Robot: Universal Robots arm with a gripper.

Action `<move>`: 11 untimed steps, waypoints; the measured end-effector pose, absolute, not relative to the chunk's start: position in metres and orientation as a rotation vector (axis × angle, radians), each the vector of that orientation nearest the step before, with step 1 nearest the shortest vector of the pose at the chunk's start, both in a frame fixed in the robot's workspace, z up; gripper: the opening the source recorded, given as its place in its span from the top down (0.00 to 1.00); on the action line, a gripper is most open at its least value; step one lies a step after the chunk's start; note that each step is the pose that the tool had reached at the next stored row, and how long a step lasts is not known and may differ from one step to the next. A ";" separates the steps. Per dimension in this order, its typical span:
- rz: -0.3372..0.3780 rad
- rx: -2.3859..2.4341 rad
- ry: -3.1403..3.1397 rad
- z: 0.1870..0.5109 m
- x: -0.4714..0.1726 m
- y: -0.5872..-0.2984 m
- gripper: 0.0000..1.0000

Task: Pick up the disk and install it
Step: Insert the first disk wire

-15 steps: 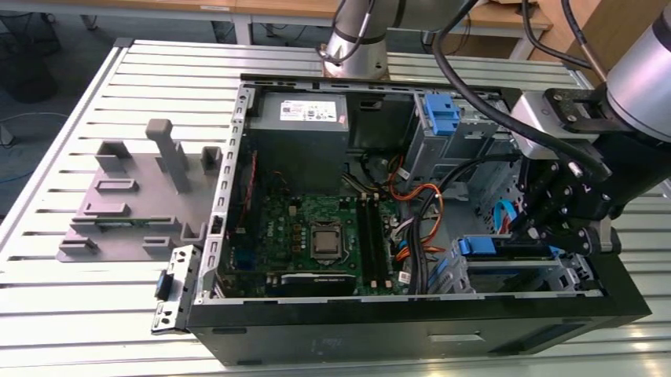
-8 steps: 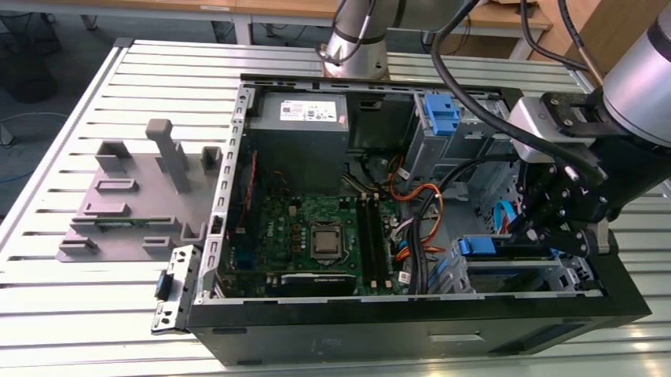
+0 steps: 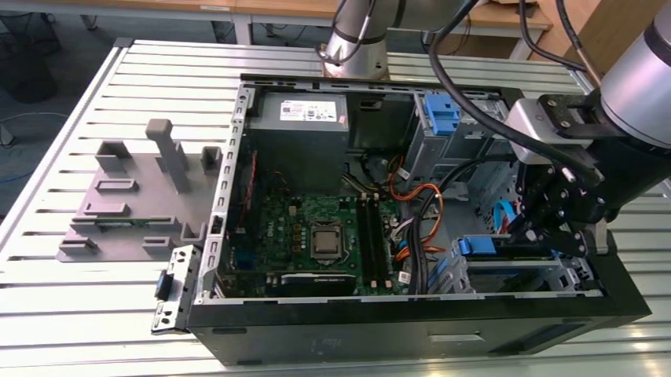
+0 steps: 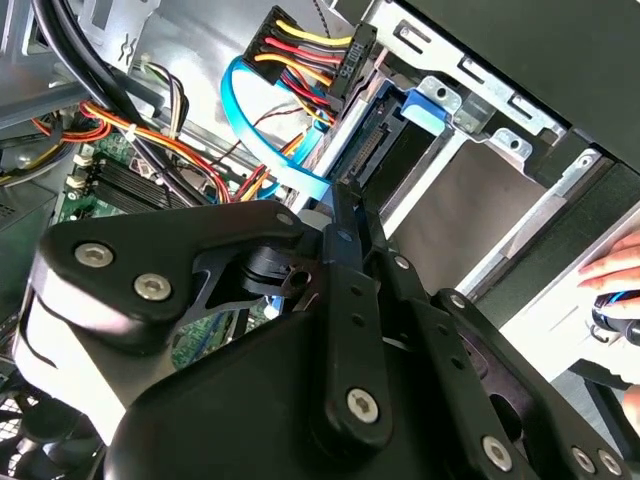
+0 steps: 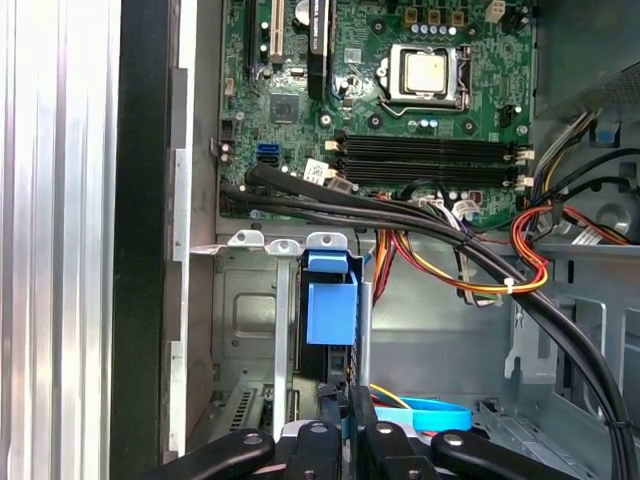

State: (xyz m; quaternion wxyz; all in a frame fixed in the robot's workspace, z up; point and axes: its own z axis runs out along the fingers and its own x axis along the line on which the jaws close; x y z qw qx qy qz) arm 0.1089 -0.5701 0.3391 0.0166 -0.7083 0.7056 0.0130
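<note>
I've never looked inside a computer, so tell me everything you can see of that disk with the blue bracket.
The disk stands on edge in the grey metal drive bay at the case's corner, below the motherboard in the first wrist view. Its blue plastic carrier, with a tab at the end, shows most; the body behind it looks dark. The gripper sits right at its edge; whether it grips is unclear.

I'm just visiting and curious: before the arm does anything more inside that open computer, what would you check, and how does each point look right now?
1. Gripper over the drive cage: ok.
2. Disk standing in the cage slot: ok.
3. Disk pushed fully home: cannot tell.
4. Black cables clear of the slot: ok.
5. Blue flat cable clear of the gripper: cannot tell.
6. Hand away from the machine: not ok.
</note>
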 end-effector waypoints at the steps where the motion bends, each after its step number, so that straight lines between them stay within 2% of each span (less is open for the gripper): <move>1: 0.039 -2.201 2.193 0.339 0.109 -0.570 0.84; 11: 0.036 -2.198 2.194 0.337 0.108 -0.570 0.84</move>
